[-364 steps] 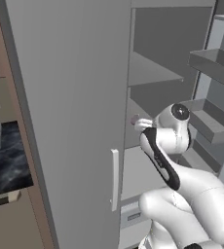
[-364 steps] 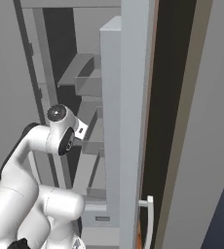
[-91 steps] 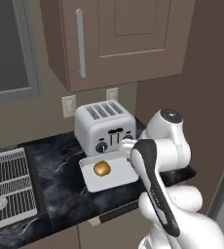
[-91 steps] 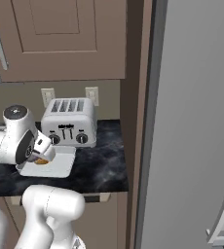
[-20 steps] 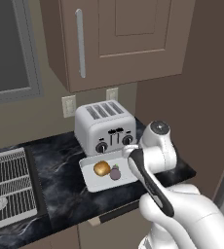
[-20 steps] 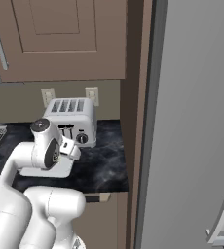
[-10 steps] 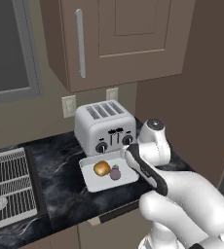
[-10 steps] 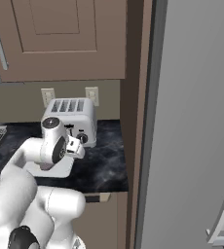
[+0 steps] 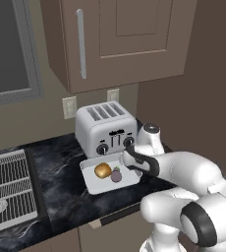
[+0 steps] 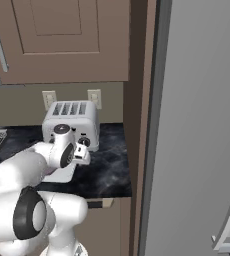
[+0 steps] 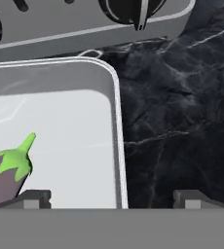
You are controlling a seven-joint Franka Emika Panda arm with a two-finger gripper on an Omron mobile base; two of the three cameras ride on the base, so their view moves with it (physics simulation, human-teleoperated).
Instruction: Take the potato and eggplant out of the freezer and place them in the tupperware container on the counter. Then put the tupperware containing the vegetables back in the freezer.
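Note:
The white tupperware container (image 9: 92, 184) lies on the black counter (image 9: 56, 177) in front of the toaster. Inside it, the golden-brown potato (image 9: 102, 170) rests beside the purple eggplant (image 9: 116, 175). My gripper (image 9: 130, 162) hangs open, low at the container's right edge, holding nothing. In the hand view the fingertips (image 11: 33, 198) straddle the container's right rim (image 11: 117, 126). The eggplant (image 11: 6, 171) with its green cap lies at the lower left there. From the right base view, the gripper (image 10: 82, 154) sits over the container (image 10: 62, 175). The freezer (image 10: 202, 125) door stands at the right.
A silver toaster (image 9: 107, 129) stands right behind the container, its knobs close to the hand. A wire-grid rack (image 9: 13, 187) lies at the counter's left end. Brown wall cabinets (image 9: 120, 39) hang overhead. The freezer's white handle (image 10: 228, 217) is at the lower right.
The base has driven from the freezer to the counter. The eggplant now lies beside the potato in the container. In the last second the open hand sank toward the container's right rim.

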